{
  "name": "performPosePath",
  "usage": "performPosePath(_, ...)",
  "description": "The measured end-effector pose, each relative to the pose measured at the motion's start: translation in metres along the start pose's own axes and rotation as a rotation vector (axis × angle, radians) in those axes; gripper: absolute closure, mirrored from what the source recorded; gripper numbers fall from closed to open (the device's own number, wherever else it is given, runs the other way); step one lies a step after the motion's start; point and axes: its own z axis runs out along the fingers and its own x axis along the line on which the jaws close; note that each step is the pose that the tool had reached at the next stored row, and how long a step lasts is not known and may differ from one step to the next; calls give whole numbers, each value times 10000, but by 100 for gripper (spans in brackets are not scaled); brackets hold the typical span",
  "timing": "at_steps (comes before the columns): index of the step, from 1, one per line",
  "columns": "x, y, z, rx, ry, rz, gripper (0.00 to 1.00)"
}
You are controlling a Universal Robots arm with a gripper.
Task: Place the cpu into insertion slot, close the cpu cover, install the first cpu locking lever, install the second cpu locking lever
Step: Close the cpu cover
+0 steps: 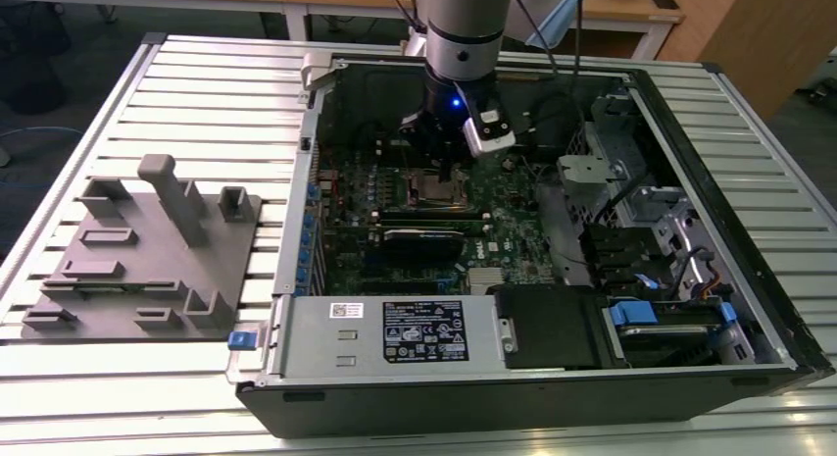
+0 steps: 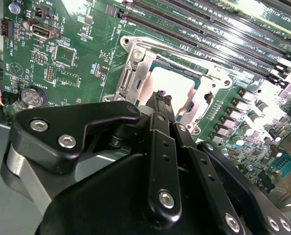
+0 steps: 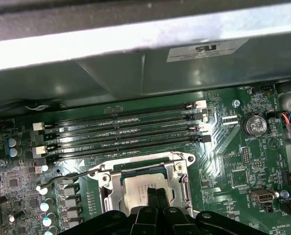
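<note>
**Cpu seated in the socket, my gripper over it**

The small flat square cpu (image 2: 172, 83) (image 3: 138, 185), with its dull silver-grey metal top, sits in the insertion slot (image 1: 436, 188), a square socket rimmed with silver metal and set into the green circuit board (image 2: 77, 29) (image 3: 233, 161). The cpu cover (image 2: 135, 61) (image 3: 113, 188), a thin square silver metal frame with a cut-out centre, lies down around the chip. The chip's top shows through the opening in both wrist views.

My gripper (image 2: 160, 98) (image 3: 153, 195) (image 1: 445, 154) hangs directly above the cpu. Its black fingers are drawn close together, with nothing visible between them. The tips overlap the near edge of the chip's top in both wrist views. I cannot tell whether they touch the metal or hang just clear of it.

In the first wrist view, a thin wire lever (image 3: 62, 175) runs out from one corner of the cover across the board. Beyond the socket lie four long black memory slots (image 3: 121, 127) (image 2: 209, 29), parallel to one another. A round silver coin battery (image 3: 255, 125) (image 2: 33, 96) sits further off on the board.

In the exterior view, the board lies inside an open black computer case (image 1: 523, 407). A grey box (image 1: 392, 333) with a black-and-white label lies along the case's near side. The case rests on a slatted metal surface (image 1: 210, 93). A grey fixture plate (image 1: 131, 270) with upright blocks lies on the surface to the exterior view's left, well apart from my arm.
</note>
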Motion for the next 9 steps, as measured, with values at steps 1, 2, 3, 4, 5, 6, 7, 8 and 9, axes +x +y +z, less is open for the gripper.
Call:
performPosePath(1, 0, 0, 0, 0, 0, -2, 90)
performPosePath(2, 0, 0, 2, -1, 0, -2, 90)
performPosePath(3, 0, 0, 8, -4, -2, -3, 90)
performPosePath(4, 6, -1, 15, -3, -1, -3, 90)
performPosePath(5, 16, -3, 19, 0, 0, -3, 90)
performPosePath(6, 28, -5, 23, 0, 0, -3, 90)
performPosePath(7, 41, -8, 26, 1, 0, -3, 90)
performPosePath(8, 56, -10, 28, 1, 0, -3, 90)
performPosePath(9, 74, -12, 29, -1, 0, -3, 90)
